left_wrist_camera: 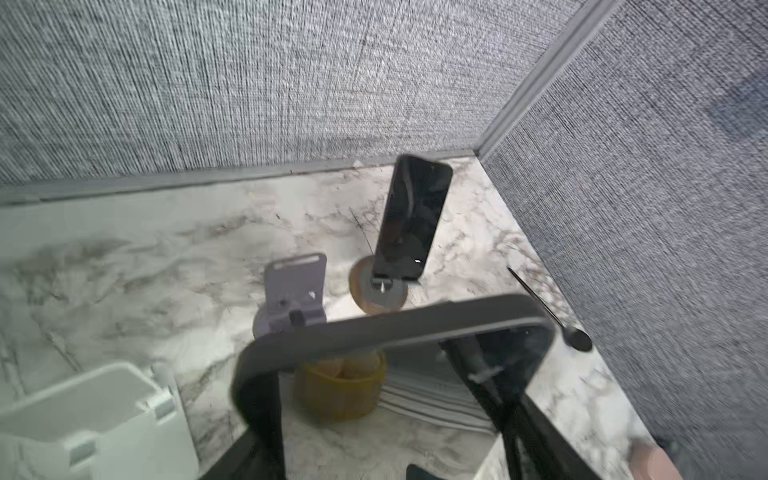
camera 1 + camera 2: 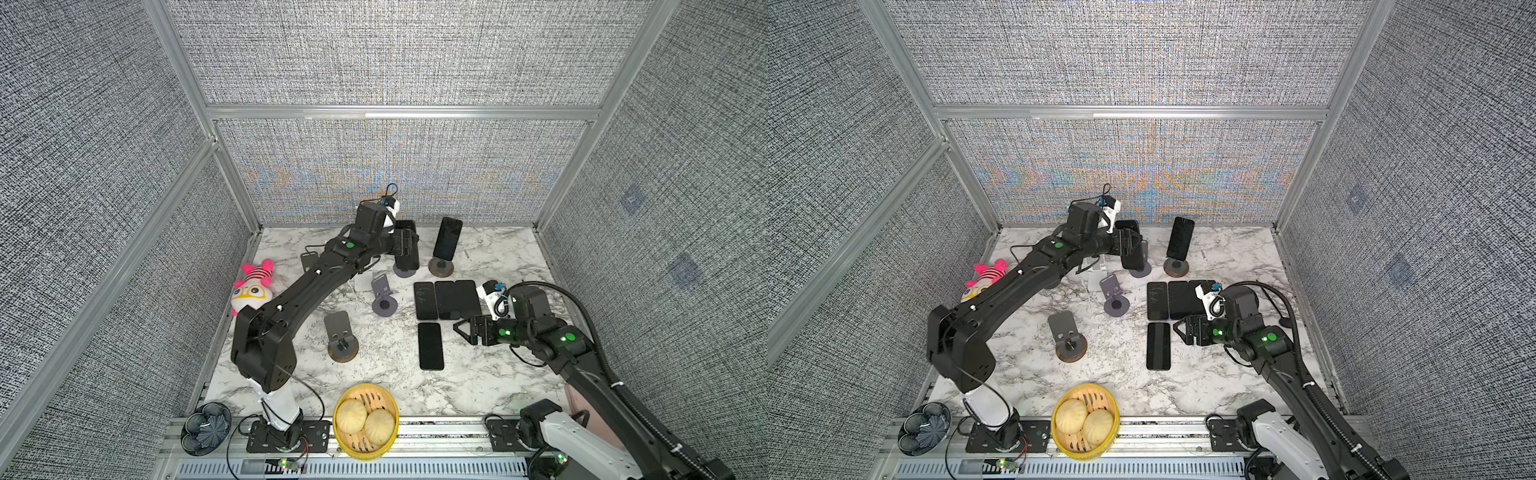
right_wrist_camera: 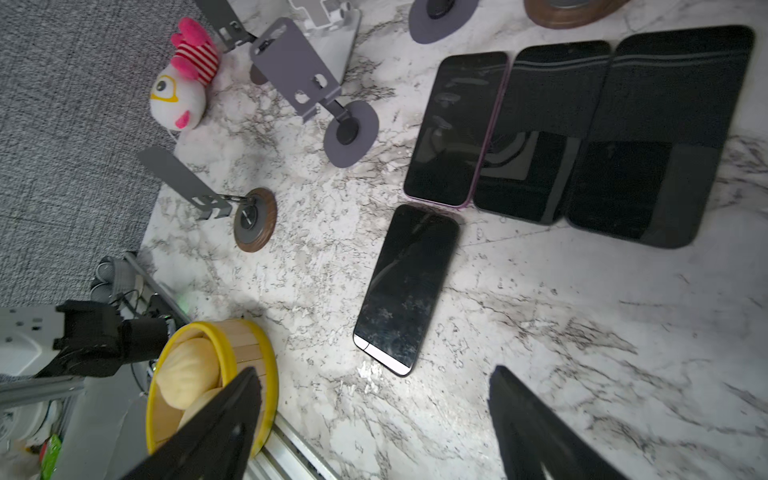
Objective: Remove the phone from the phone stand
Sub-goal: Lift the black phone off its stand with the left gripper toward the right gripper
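Closest to the lens, low in the left wrist view, the dark glass-faced phone (image 1: 395,332) is clamped in your left gripper (image 2: 408,246), already clear of the empty lavender metal stand (image 1: 295,278) just behind it. In a top view it sits upper centre, long axis near upright. Your right gripper (image 2: 465,331) gapes empty, well apart, lower right.

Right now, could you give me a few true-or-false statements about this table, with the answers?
The left hand grips a phone. True.
The right hand holds a phone. False: the right hand is open and empty.
Four flat phones lie on the table. True.
The basket holds three buns. False: the basket holds two buns.
Every stand is empty. False: an upright phone sits in one stand at the back.
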Robot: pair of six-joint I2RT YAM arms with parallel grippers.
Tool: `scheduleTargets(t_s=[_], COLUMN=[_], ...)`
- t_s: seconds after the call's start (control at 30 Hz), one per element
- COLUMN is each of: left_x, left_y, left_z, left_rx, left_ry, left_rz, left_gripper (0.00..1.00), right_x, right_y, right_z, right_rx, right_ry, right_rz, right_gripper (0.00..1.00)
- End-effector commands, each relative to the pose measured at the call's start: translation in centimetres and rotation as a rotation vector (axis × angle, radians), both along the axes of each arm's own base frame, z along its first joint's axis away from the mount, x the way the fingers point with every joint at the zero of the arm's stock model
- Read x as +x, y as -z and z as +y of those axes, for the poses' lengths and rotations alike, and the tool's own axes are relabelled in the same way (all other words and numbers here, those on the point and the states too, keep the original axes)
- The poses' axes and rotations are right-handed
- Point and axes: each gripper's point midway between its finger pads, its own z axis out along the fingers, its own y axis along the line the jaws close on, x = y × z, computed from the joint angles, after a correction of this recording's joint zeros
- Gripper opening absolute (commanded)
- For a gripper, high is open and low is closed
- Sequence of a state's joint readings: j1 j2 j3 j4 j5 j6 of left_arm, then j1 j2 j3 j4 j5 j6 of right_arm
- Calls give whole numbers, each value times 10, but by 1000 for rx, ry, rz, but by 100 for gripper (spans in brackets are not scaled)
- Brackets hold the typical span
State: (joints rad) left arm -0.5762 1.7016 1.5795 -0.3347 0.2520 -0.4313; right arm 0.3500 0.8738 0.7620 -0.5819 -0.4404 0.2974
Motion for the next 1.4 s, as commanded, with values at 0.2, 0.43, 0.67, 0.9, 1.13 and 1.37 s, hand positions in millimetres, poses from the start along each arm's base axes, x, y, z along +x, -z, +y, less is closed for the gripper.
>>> scheduleTargets(t_s=[0.2,0.43,0.67,0.9,1.13,1.37], left_x=[-75,-97,-84,-79,-83,-87], left_y=[-13,2,33,57,64,67], left_z=[41,56,56,49,42,41], left_rx=[-153,-146,-116,-158,-218,-223], left_ry=[127,191,183,182,213,224], left_rz=[185,257,304,342,366,377], left_gripper=[62,61,52,50,50,50], right_x=[10,18,21,35,50,59], right_y=[-36,-50,-44,-52,-46,-37], right_z=[24,51,84,126,158,167], right_rx=[75,78,57,119,123,122], right_ry=[-102,-108,-95,-100,-128,-124], right_rz=[-77,-58,-22,-51,-30,-15], right_gripper=[78,64,52,51,41,41])
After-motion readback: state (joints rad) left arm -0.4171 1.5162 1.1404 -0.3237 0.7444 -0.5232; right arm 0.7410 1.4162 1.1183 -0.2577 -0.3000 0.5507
